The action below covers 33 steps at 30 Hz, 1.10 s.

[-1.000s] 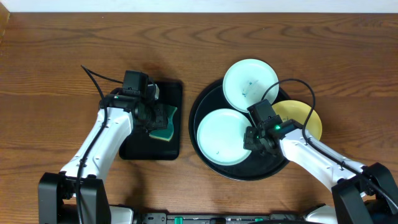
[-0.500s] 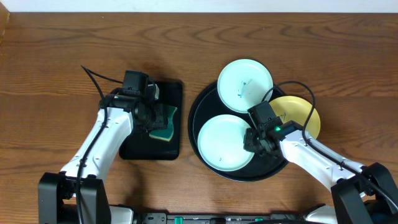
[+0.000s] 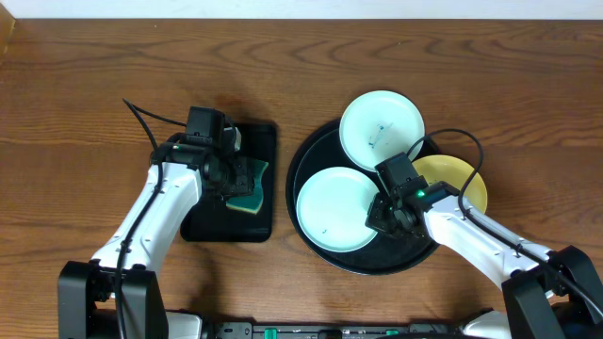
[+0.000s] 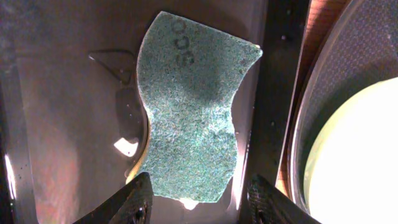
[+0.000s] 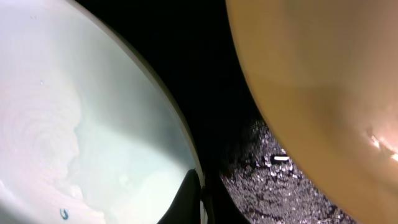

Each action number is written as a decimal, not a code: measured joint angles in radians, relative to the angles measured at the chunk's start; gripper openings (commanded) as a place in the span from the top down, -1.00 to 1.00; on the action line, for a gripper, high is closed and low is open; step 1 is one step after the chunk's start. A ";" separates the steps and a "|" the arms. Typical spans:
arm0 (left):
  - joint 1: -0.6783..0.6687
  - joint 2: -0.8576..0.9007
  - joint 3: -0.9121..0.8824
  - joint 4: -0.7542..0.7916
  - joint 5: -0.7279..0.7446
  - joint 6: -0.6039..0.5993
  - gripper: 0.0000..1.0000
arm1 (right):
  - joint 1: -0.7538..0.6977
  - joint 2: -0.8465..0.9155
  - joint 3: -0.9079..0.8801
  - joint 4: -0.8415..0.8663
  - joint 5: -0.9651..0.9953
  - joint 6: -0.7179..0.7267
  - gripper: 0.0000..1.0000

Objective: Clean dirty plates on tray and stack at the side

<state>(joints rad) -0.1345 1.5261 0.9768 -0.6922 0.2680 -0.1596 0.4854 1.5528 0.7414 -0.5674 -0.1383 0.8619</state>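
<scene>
**Plates shifted a little on the round tray**

Since half a second ago, the far mint plate (image 3: 382, 131) has slid back toward my right. The near mint plate (image 3: 330, 209) has crept a touch to my left, with my right pincer (image 3: 382, 213) at its edge. My left arm has stayed put.

Everything sits on a brown wooden table (image 3: 94, 94) whose grain runs side to side. A pale strip (image 3: 377, 8) lies beyond its far edge.

My right pincer is pressed together, its tips right at the rim of the near mint plate on that plate's right side. I cannot tell whether the rim is caught between them. The plate is smooth, pale and shallow, with a tiny dark speck. It lies flat inside the round tray (image 3: 303, 160), which is glossy black with a raised rim and a finely speckled floor just beside my tips. Ahead of this pincer, the far mint plate has small dark marks at its centre and overhangs the tray's far rim. To this pincer's right, the yellow plate (image 3: 464, 179) lies partly over the tray's right rim, near my tips but apart from them.

My left pincer (image 4: 199, 199) is spread, held above the near end of a green sponge (image 4: 189, 112). The sponge is a rough, fibrous scouring pad with a waisted outline. It lies on a shiny, wet-looking rectangular tray (image 3: 203, 226). The round tray is to this pincer's right, with a strip of wood between the two trays.
</scene>
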 measured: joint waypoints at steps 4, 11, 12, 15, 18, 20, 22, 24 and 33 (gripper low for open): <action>0.000 0.000 0.000 0.000 0.000 0.000 -0.03 | 0.002 0.000 -0.004 -0.008 -0.011 0.023 0.69; 0.000 0.000 0.000 0.000 0.000 0.000 -0.02 | 0.003 -0.002 -0.006 0.045 0.081 0.037 0.18; 0.000 0.000 0.000 0.000 0.000 0.000 -0.03 | 0.003 -0.002 -0.006 0.061 0.105 0.034 0.18; 0.000 0.000 0.000 0.000 0.000 0.000 -0.03 | 0.002 -0.001 -0.010 0.123 0.178 0.007 0.17; 0.000 0.000 0.000 0.000 0.000 0.000 -0.03 | 0.001 0.003 -0.015 0.173 0.221 -0.043 0.29; 0.000 0.000 0.000 0.000 0.000 0.000 -0.03 | 0.001 0.003 -0.017 0.194 0.232 -0.076 0.49; 0.000 0.000 0.000 0.000 0.000 0.000 -0.03 | 0.001 0.003 -0.017 0.199 0.236 -0.124 0.67; 0.000 0.000 0.000 0.000 0.000 0.000 -0.02 | 0.002 0.003 -0.017 0.192 0.232 -0.156 0.78; 0.000 0.000 0.000 0.000 0.000 0.000 -0.03 | 0.002 0.002 0.000 0.074 0.214 -0.194 0.98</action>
<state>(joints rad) -0.1345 1.5261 0.9768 -0.6926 0.2676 -0.1600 0.4873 1.5543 0.7418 -0.4938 0.0753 0.6682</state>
